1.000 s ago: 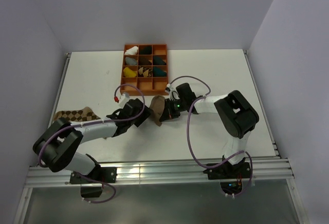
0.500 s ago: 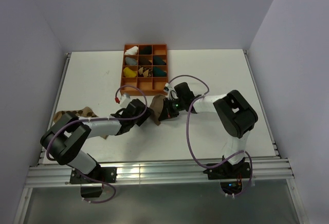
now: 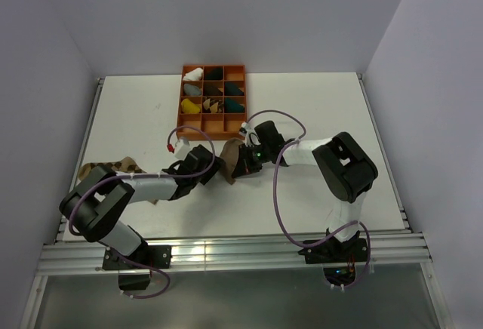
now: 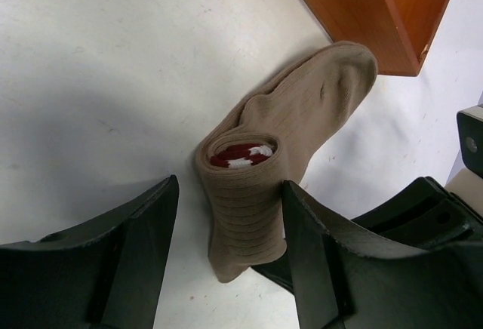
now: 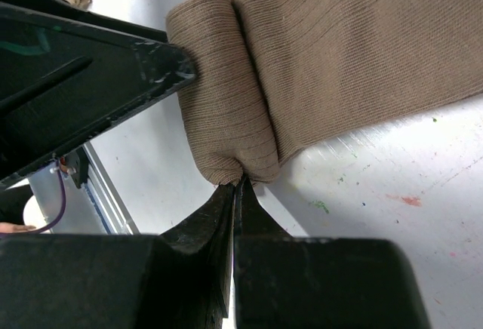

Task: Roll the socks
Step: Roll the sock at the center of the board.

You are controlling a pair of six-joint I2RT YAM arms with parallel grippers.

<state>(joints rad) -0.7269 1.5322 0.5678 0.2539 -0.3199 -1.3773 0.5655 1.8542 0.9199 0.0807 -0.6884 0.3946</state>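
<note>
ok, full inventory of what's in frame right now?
tan sock: 1, tan, red-and-white cuff tucked in the roll, part rolled, mid-table just in front of the tray
argyle sock: 1, tan and dark brown, table's left side
tray: 1, orange, gridded, far middle of the table
sock bundles: about eight, white, black, grey, teal, yellow, brown, in the tray's compartments
table: 1, white
cables: 2, purple, one looped along each arm
left gripper: 1, black, open, straddling the sock's roll
right gripper: 1, black, shut, tips at the roll's end
</note>
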